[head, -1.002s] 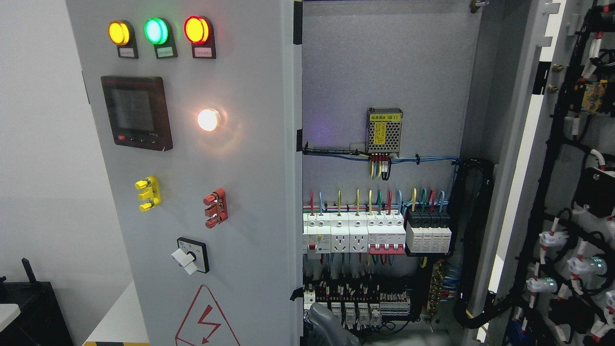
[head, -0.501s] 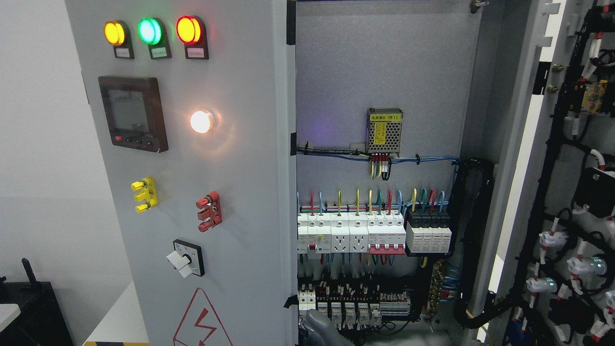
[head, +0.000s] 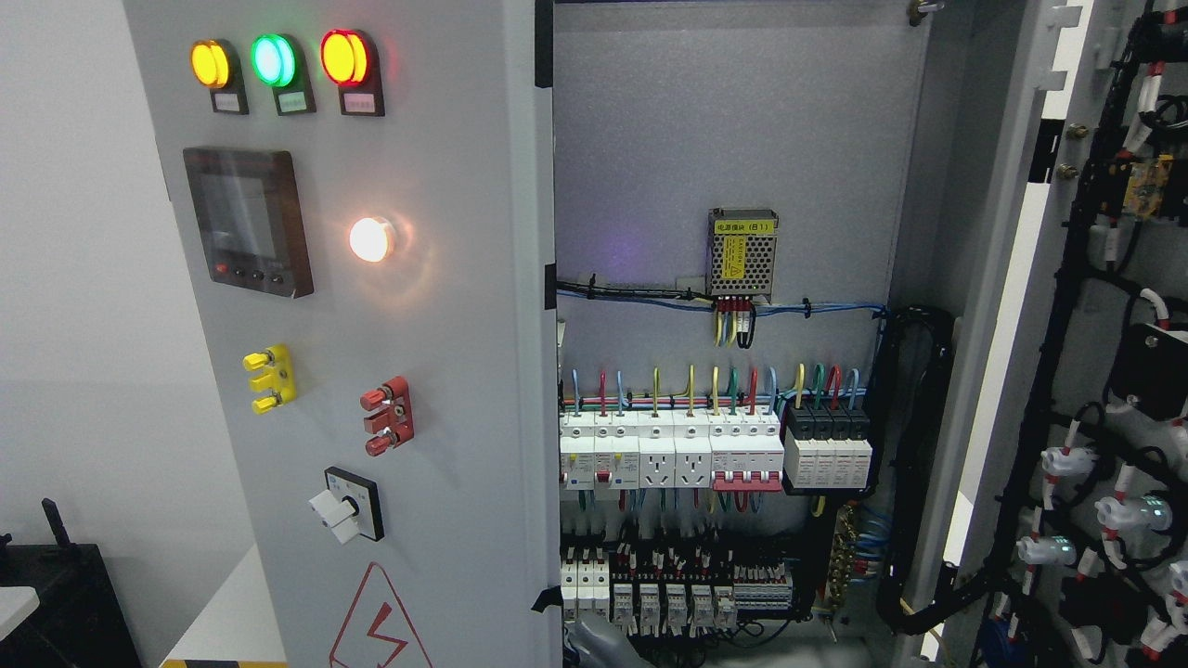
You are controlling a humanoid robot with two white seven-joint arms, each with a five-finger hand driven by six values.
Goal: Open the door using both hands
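The grey left door (head: 445,371) of the electrical cabinet stands partly open. It carries three lit lamps (head: 269,60), a dark display (head: 246,223), a white lamp (head: 371,239), yellow and red terminals, and a rotary switch (head: 345,506). The right door (head: 1114,371) is swung wide, its wired inner side showing. A grey robot hand (head: 594,645) shows at the bottom edge, just behind the left door's free edge (head: 543,371). It belongs to my right arm.
Inside the cabinet sit a row of white breakers (head: 687,455), a small meshed power supply (head: 741,252) and black cable bundles (head: 919,464). A black case (head: 46,594) and a white surface (head: 232,612) lie at the lower left, against a white wall.
The left door has swung further open, its free edge moving left and uncovering more breakers. The grey hand at the bottom has moved left with it and sunk lower in the picture.
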